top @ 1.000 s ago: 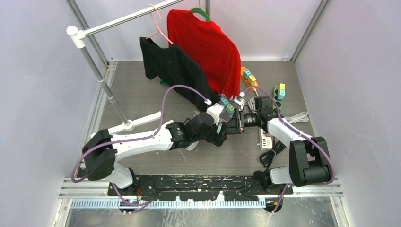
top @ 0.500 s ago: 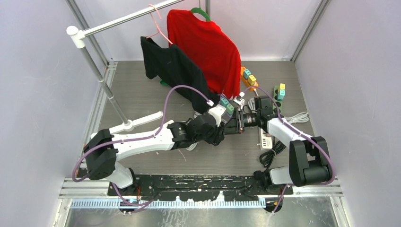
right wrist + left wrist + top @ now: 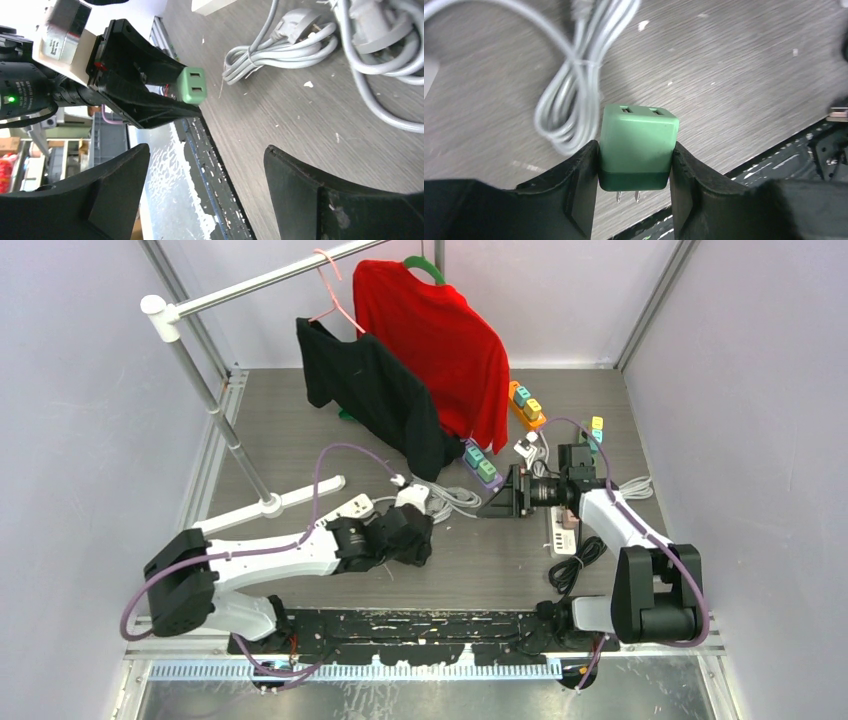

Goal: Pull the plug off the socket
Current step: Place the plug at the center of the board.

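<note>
My left gripper (image 3: pixel 634 151) is shut on a green plug (image 3: pixel 638 145). Its two metal prongs are bare and hang above the wooden table. The right wrist view shows the same plug (image 3: pixel 192 85) between the left fingers (image 3: pixel 150 107), away from any socket. A purple socket strip (image 3: pixel 482 466), with teal plugs still in it, lies by the hem of the red shirt. My right gripper (image 3: pixel 206 150) is open and holds nothing. From above, it (image 3: pixel 505 502) hovers just right of the strip, and the left gripper (image 3: pixel 412 536) is down to the left.
Grey coiled cables (image 3: pixel 450 498) lie between the arms. A white power strip (image 3: pixel 345 508) sits left and another (image 3: pixel 562 532) under the right arm. An orange strip (image 3: pixel 526 405) and a dark one (image 3: pixel 592 432) lie behind. A red shirt (image 3: pixel 435 340) and a black garment (image 3: pixel 375 390) hang from the rack.
The left gripper closed on the green plug and drew back to the near left, away from the purple strip. The right gripper went from shut to open.
</note>
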Controlling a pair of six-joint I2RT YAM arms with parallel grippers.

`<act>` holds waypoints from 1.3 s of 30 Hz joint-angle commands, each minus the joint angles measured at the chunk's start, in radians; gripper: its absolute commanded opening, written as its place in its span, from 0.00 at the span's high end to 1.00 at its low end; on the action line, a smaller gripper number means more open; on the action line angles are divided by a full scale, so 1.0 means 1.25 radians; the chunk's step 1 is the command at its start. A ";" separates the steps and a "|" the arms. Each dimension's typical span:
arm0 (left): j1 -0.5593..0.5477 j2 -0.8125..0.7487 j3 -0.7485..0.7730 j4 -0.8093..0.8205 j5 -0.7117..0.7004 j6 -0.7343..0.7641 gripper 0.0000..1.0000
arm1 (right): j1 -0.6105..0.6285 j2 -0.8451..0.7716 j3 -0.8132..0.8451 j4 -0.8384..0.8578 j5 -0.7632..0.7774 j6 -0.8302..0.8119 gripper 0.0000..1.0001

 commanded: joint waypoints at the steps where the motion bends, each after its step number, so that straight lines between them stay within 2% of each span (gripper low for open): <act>1: 0.007 -0.117 -0.050 -0.091 -0.112 -0.148 1.00 | -0.027 -0.040 0.015 -0.031 0.020 -0.067 0.11; 5: 0.041 -0.199 -0.107 -0.177 -0.159 -0.258 1.00 | -0.044 -0.042 0.012 -0.032 0.032 -0.076 0.11; 10: 0.151 -0.294 -0.187 -0.257 -0.093 -0.344 1.00 | -0.055 -0.042 0.011 -0.038 0.046 -0.088 0.11; 15: 0.180 -0.361 -0.203 -0.388 -0.161 -0.423 1.00 | -0.058 -0.037 0.010 -0.039 0.051 -0.091 0.11; 21: 0.192 -0.345 -0.193 -0.501 -0.204 -0.504 1.00 | -0.060 -0.034 0.009 -0.040 0.052 -0.093 0.11; 28: 0.198 -0.251 -0.153 -0.581 -0.233 -0.566 1.00 | -0.066 -0.041 0.008 -0.040 0.053 -0.094 0.10; 33: 0.212 -0.230 -0.144 -0.590 -0.237 -0.583 1.00 | -0.069 -0.045 0.006 -0.041 0.052 -0.094 0.10; 39: 0.262 -0.276 -0.166 -0.585 -0.228 -0.589 1.00 | -0.070 -0.045 0.005 -0.040 0.051 -0.095 0.10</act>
